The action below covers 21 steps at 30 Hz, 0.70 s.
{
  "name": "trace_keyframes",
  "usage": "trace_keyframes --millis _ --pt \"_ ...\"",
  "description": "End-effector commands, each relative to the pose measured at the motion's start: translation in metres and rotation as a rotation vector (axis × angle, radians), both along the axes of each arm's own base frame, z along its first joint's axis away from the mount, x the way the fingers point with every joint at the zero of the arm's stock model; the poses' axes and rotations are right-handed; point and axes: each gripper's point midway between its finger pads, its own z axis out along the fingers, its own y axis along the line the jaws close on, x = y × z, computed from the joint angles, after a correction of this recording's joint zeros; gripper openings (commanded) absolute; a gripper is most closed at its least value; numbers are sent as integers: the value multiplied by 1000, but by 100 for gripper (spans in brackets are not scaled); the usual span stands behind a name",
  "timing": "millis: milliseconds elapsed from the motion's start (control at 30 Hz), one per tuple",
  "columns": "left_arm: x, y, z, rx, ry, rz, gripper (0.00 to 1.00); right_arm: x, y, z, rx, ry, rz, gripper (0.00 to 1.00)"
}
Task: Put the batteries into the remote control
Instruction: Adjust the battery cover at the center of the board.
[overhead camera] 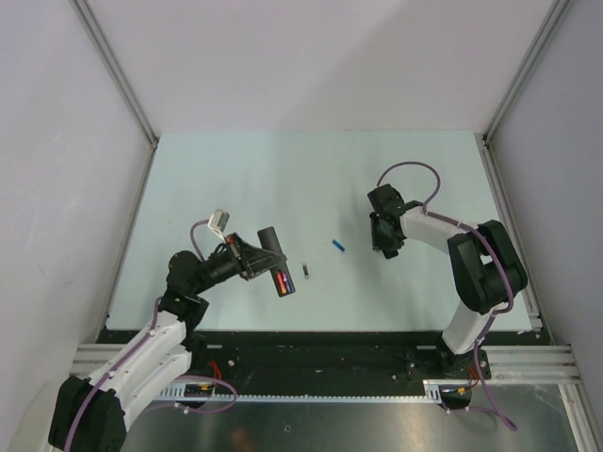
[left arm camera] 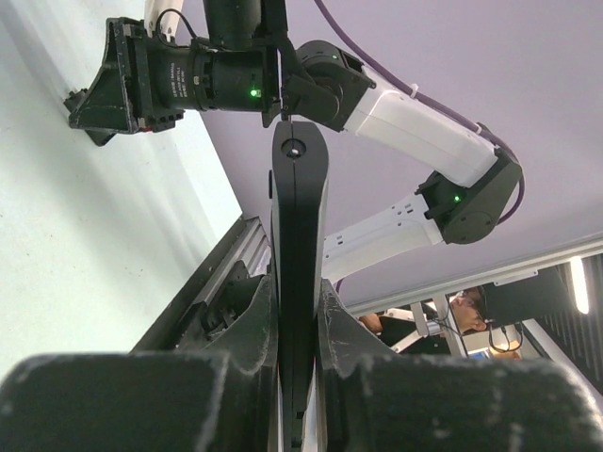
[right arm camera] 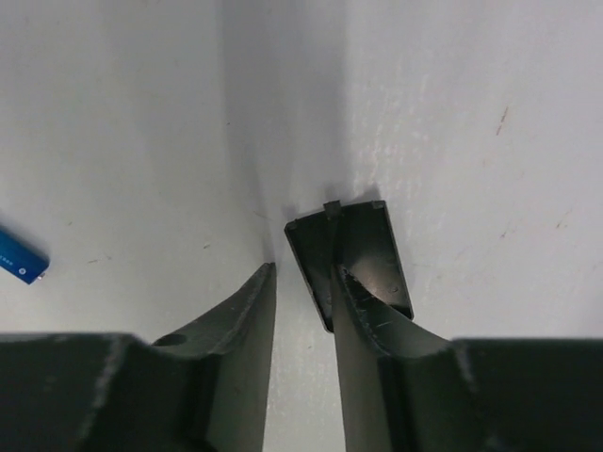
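My left gripper (overhead camera: pixel 262 259) is shut on the slim black remote control (overhead camera: pixel 274 261) and holds it above the table. A red-orange battery (overhead camera: pixel 283 280) shows in the remote's open end. In the left wrist view the remote (left arm camera: pixel 298 207) stands clamped between my fingers (left arm camera: pixel 236 339). A dark battery (overhead camera: pixel 306 272) and a blue battery (overhead camera: pixel 337 246) lie on the table. My right gripper (overhead camera: pixel 385 247) is open, low over the table. The black back panel (right arm camera: pixel 363 247) lies flat, partly under my right finger (right arm camera: pixel 377 348). The blue battery (right arm camera: pixel 19 256) shows at the left edge.
The pale green table (overhead camera: pixel 283 179) is walled by white panels with metal rails at its sides (overhead camera: pixel 509 226) and a black front rail (overhead camera: pixel 311 337). The right arm (left arm camera: pixel 415 127) shows beyond the remote in the left wrist view.
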Motion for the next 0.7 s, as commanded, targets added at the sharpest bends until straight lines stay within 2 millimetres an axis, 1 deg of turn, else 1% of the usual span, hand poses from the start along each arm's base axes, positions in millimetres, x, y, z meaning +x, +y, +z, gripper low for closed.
trace_keyframes --millis 0,133,167,300,333,433,467,533,567,633,667 --pt "1 0 11 -10 -54 11 0 -11 -3 -19 48 71 -29 28" --pt "1 0 9 -9 -50 14 0 -10 -6 -18 64 75 -53 17" --pt "1 0 9 -10 -51 14 0 -11 -7 -18 68 79 -56 11" --pt "2 0 9 -10 -51 15 0 -9 -2 -11 111 71 -56 2" --pt "2 0 10 -11 -54 15 0 -8 2 -4 134 55 -56 0" --pt "2 0 10 -11 -51 16 0 -6 14 10 208 34 -40 0" --pt "2 0 10 -11 -52 17 0 -4 19 21 245 14 -34 0" --pt "3 0 11 -10 -54 17 0 -3 28 32 295 -6 -18 0" --pt "3 0 11 -10 -54 17 0 -3 35 43 341 -21 -4 0" --pt "3 0 11 -10 -54 17 0 0 44 56 396 -48 16 0" --pt "3 0 11 -11 -52 17 0 -1 50 66 437 -60 27 0"
